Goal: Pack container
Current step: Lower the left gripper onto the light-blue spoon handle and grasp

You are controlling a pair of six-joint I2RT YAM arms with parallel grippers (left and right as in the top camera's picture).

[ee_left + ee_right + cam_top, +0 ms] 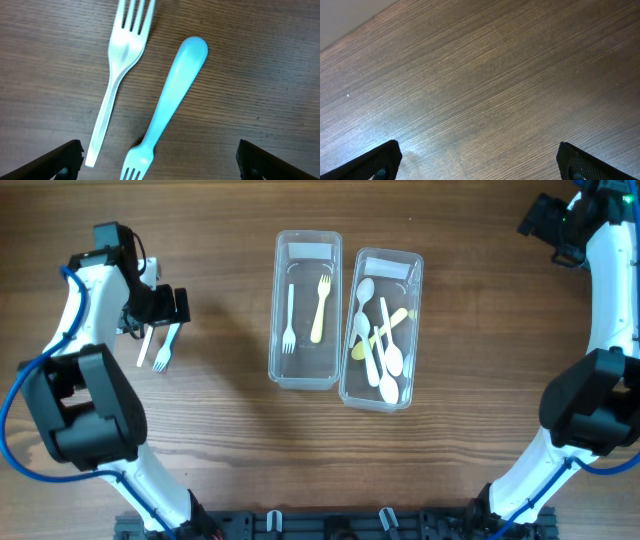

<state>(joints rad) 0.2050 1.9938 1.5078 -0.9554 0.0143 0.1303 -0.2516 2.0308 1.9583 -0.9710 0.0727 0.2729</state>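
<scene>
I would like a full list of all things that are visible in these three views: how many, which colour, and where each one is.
left clear plastic container: 1, transparent, table middle
right clear plastic container: 1, transparent, beside the first
packed white plastic fork: 1, white, in the left container
yellow plastic fork: 1, yellow, in the left container
plastic spoons: several, white and yellow, piled in the right container; exact count unclear
loose white plastic fork: 1, white, on the table, left side
light blue plastic fork: 1, blue, beside the loose white one
wooden table: 1, brown
left tool: 1, black, open, above the two loose forks
right tool: 1, black, open, over bare wood
</scene>
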